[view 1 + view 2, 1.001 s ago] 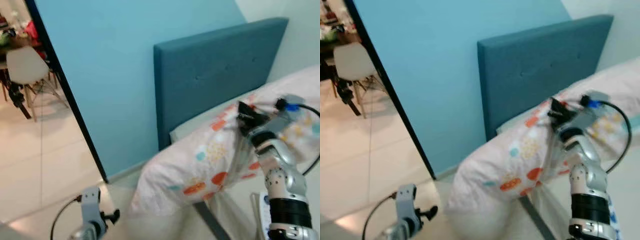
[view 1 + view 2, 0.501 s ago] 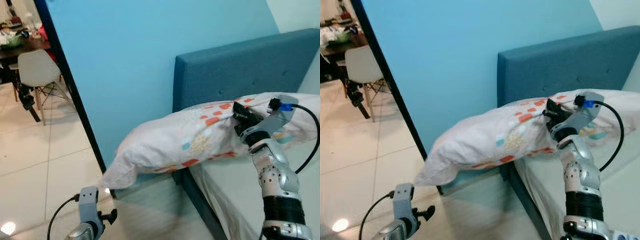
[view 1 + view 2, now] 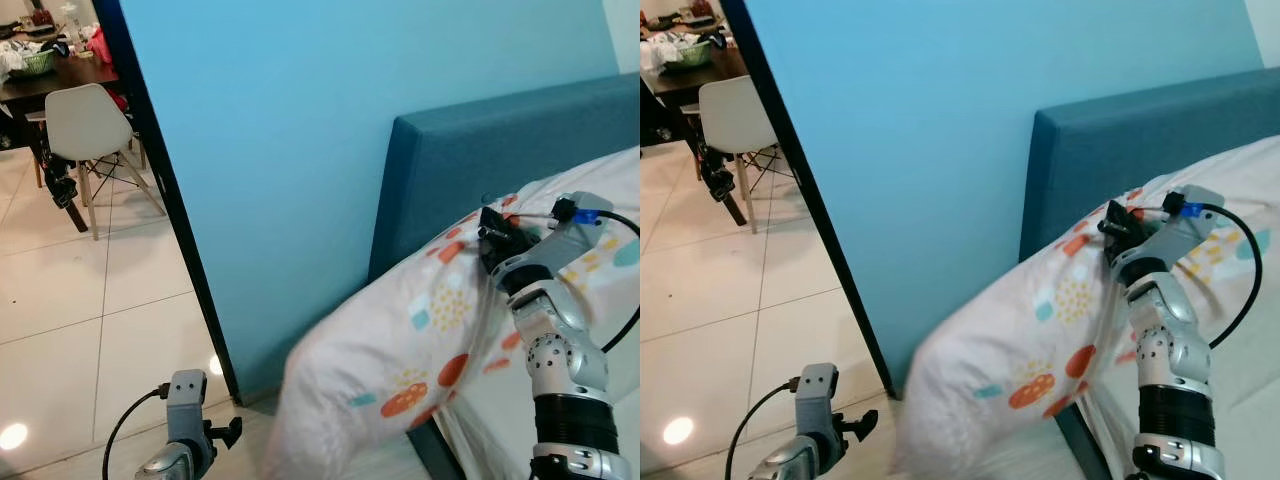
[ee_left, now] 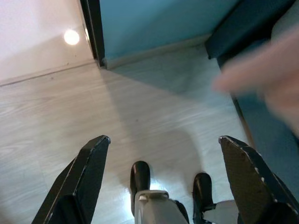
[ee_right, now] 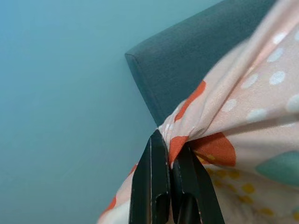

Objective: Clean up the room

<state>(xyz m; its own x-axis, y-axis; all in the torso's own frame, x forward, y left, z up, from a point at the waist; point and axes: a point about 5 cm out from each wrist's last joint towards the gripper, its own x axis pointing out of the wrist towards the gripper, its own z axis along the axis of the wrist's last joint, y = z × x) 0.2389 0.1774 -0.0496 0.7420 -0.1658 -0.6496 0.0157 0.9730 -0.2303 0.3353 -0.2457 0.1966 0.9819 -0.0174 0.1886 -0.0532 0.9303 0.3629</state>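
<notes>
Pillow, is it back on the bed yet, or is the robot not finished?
Not finished. Nothing looks put away. In hand: the right gripper is shut on a bunch of the pillow cover, and the pillow's free end droops past the bed's edge beside the blue headboard. The left gripper hangs open over the floor, idle. Left: getting the whole pillow onto the bed and letting go.

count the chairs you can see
1: a white chair stands on the tiled floor in the next room, beside a dark table, seen through the doorway. Others may be hidden behind the blue wall.
</notes>
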